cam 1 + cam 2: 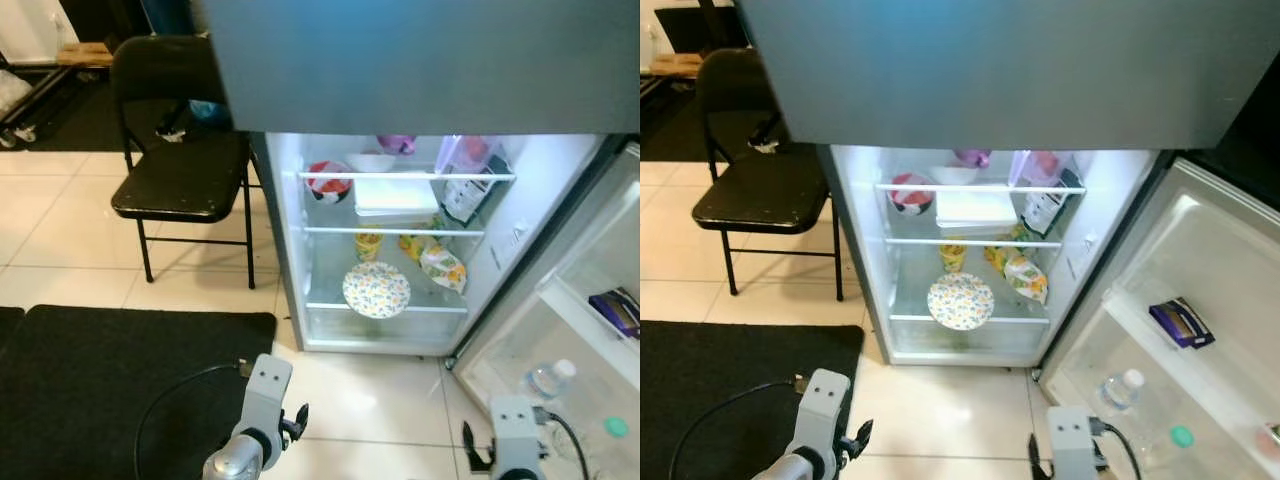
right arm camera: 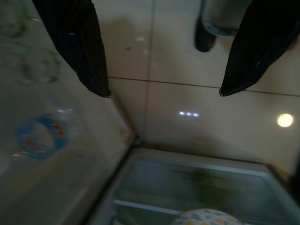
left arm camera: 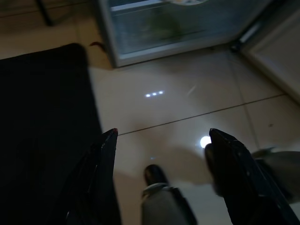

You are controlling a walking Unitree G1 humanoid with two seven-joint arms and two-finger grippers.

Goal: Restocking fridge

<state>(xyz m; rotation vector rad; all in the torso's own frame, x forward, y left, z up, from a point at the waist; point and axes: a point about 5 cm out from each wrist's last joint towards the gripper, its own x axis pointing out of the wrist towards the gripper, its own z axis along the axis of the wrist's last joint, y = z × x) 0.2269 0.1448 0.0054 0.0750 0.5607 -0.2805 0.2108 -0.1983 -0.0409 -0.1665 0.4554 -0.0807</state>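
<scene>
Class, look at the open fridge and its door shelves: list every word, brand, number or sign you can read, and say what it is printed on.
None can be read.
Dark packet on the second shelf down: light label, print too small.
Water bottle in the door: label blurred.
Purple box on the door shelf: markings too small.
Yellow snack bags: pattern visible, no legible words.

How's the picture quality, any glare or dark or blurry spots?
Eye views: sharp, the fridge interior glowing brightly, its top shelf nearly washed out. Left wrist view: dim, lamp reflections on the tiled floor. Right wrist view: dark and soft, the water bottle blurred, floor glare beside the open right hand.
</scene>
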